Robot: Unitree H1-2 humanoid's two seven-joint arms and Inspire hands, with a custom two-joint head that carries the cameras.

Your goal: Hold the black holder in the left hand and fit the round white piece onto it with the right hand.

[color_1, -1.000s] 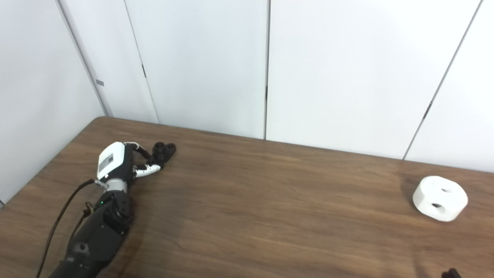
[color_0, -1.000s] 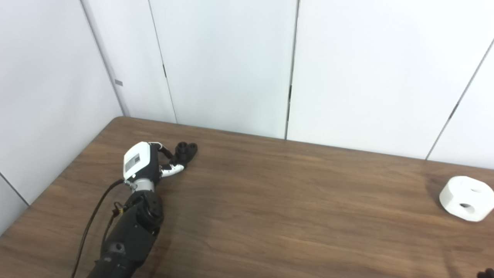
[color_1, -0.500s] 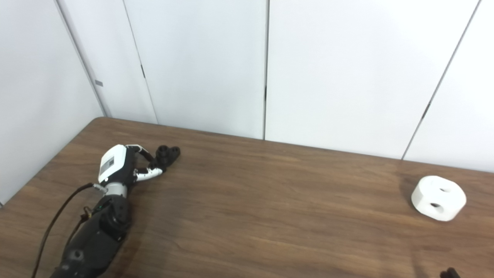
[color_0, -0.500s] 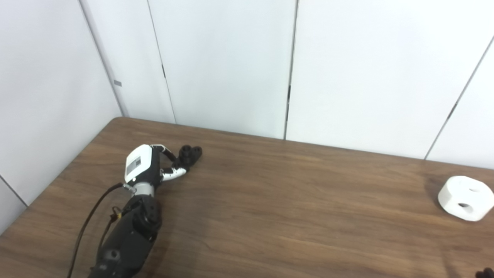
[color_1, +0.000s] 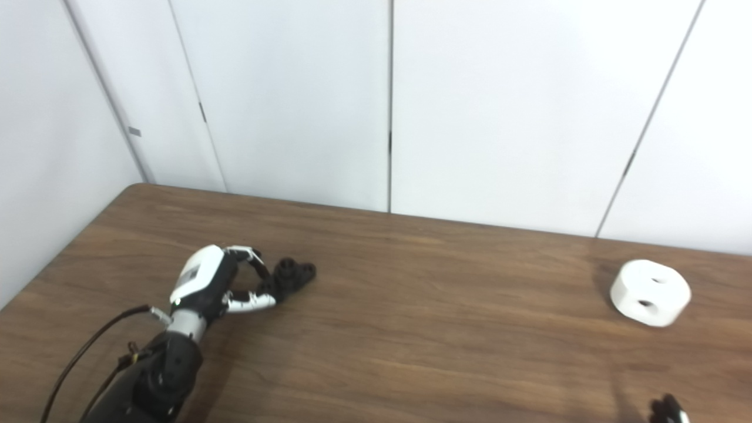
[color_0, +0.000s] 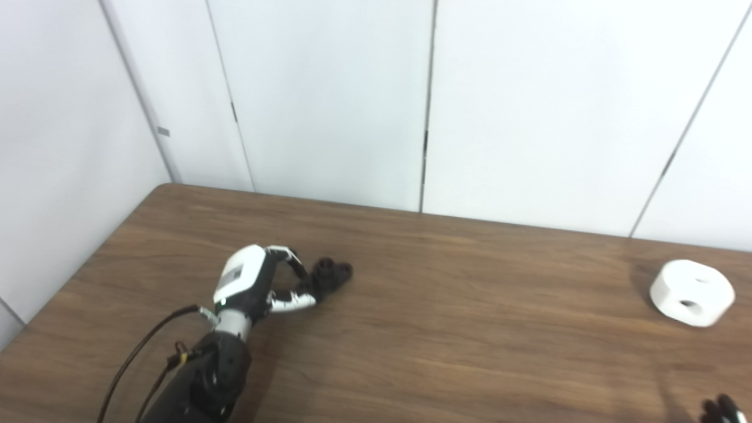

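Note:
The small black holder [color_0: 332, 273] is pinched between the fingers and thumb of my left hand [color_0: 258, 285], low over the left part of the brown wooden table [color_0: 470, 329]. I cannot tell whether the holder touches the tabletop. The round white piece [color_0: 692, 292], with two holes in it, lies on the table at the far right, apart from both hands. Only the dark fingertips of my right hand [color_0: 719, 408] show at the bottom right corner, well in front of the white piece. The same scene shows in the right eye view, with the holder [color_1: 295, 273] and the white piece [color_1: 649, 292].
White wall panels stand right behind the table's far edge. The table's left edge runs diagonally beside my left arm, with a black cable hanging along the forearm [color_0: 141, 358].
My left hand has carried the black holder to the right and nearer to me. The camera has shifted slightly right. The white piece has stayed put. The right fingertips now show slightly more in view.

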